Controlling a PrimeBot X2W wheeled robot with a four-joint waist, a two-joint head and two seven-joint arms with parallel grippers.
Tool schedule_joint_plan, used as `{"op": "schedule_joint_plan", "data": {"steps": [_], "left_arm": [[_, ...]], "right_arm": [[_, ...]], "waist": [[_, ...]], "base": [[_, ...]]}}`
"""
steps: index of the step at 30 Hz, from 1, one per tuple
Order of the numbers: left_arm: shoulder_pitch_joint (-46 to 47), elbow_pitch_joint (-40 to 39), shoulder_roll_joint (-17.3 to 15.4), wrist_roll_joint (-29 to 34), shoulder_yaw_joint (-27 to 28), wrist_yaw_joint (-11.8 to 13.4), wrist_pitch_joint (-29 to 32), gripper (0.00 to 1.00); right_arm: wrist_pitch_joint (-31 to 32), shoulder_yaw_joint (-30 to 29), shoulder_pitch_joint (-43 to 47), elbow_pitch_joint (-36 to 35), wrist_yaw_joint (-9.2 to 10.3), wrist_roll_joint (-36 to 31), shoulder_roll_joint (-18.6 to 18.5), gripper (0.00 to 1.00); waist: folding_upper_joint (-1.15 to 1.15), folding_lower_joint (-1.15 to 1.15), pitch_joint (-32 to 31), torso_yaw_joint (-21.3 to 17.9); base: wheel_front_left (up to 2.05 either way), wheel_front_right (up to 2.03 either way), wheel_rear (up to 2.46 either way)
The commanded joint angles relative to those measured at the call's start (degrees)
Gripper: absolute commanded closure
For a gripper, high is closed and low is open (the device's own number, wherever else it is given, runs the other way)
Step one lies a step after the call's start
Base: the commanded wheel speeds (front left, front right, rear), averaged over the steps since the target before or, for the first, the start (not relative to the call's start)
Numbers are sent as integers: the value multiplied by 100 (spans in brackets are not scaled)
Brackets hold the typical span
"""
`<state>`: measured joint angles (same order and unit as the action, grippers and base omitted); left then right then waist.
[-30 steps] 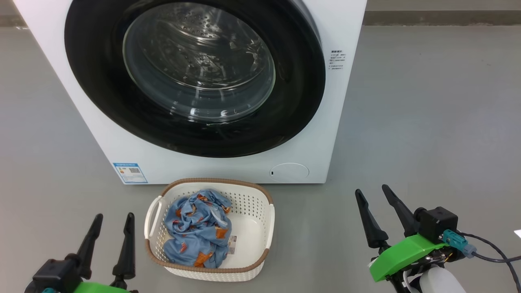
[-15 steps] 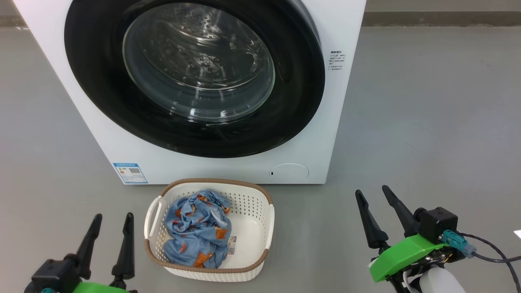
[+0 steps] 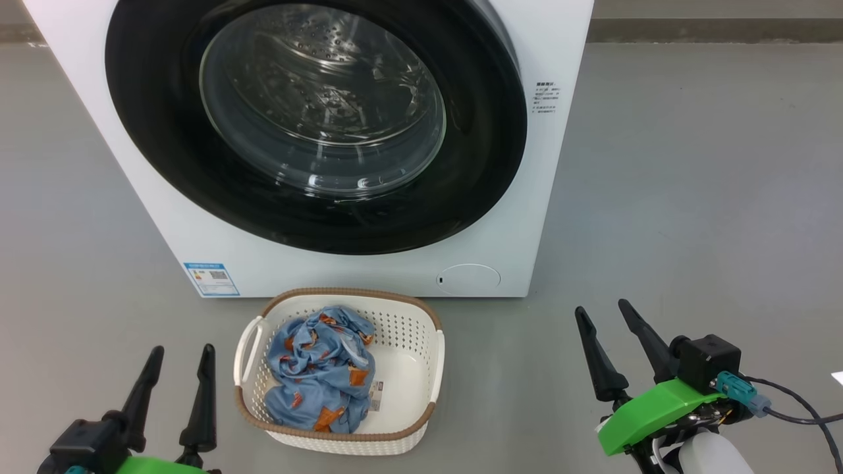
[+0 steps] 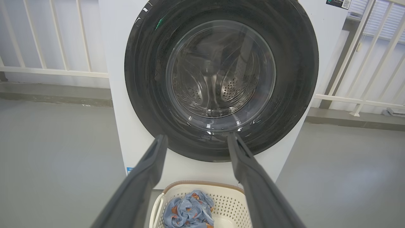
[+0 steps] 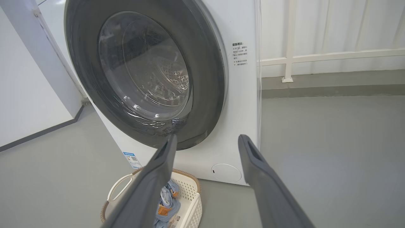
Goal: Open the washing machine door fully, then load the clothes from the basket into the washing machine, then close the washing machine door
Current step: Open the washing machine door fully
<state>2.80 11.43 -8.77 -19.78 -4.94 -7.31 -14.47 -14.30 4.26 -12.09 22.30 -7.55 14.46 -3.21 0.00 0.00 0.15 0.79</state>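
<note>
A: Where do the 2 grippers stand?

B: Both high above the grey floor (image 3: 691,197), well short of the washing machine (image 3: 560,197); the left gripper (image 3: 184,349) is at the lower left of the head view, just left of the basket (image 3: 421,342); the right gripper (image 3: 600,307) is at the lower right, well apart from the basket.

A: And the fingers?

B: Spread wide on both; neither pair holds or touches anything; each points up toward the machine.

A: The washing machine door (image 3: 164,151)?

B: It looks shut, its black ring flat against the white front; the steel drum (image 3: 316,72) shows through its glass.

A: The clothes (image 3: 319,368)?

B: Crumpled in the basket's left half, a light blue garment with orange figures; a label (image 3: 376,395) shows on the basket's bare floor to their right; the basket sits just in front of the machine, below the door, between a blue sticker (image 3: 211,279) and a round cap (image 3: 469,278).
</note>
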Motion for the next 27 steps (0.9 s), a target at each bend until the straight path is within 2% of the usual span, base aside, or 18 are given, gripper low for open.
{"op": "schedule_joint_plan", "data": {"steps": [1,10,18,27], "left_arm": [[199,-129,-139,22,206,-18,-52,0],[225,-182,-185,-61,189,-18,-52,0],[310,-328,-162,-306,299,-18,-52,0],[535,-561,-252,-384,538,-18,-52,0]], "right_arm": [[-70,118,-275,-130,6,39,34,0],[-70,110,-458,-148,6,38,25,0],[-70,-187,-795,-144,6,48,8,0],[-70,-628,-1472,-91,6,353,-16,0]], "waist": [[0,0,9,3],[0,0,157,20],[0,0,376,26],[0,0,922,69]], "base": [[0,0,0],[0,0,0],[0,0,0],[0,0,0]]}}
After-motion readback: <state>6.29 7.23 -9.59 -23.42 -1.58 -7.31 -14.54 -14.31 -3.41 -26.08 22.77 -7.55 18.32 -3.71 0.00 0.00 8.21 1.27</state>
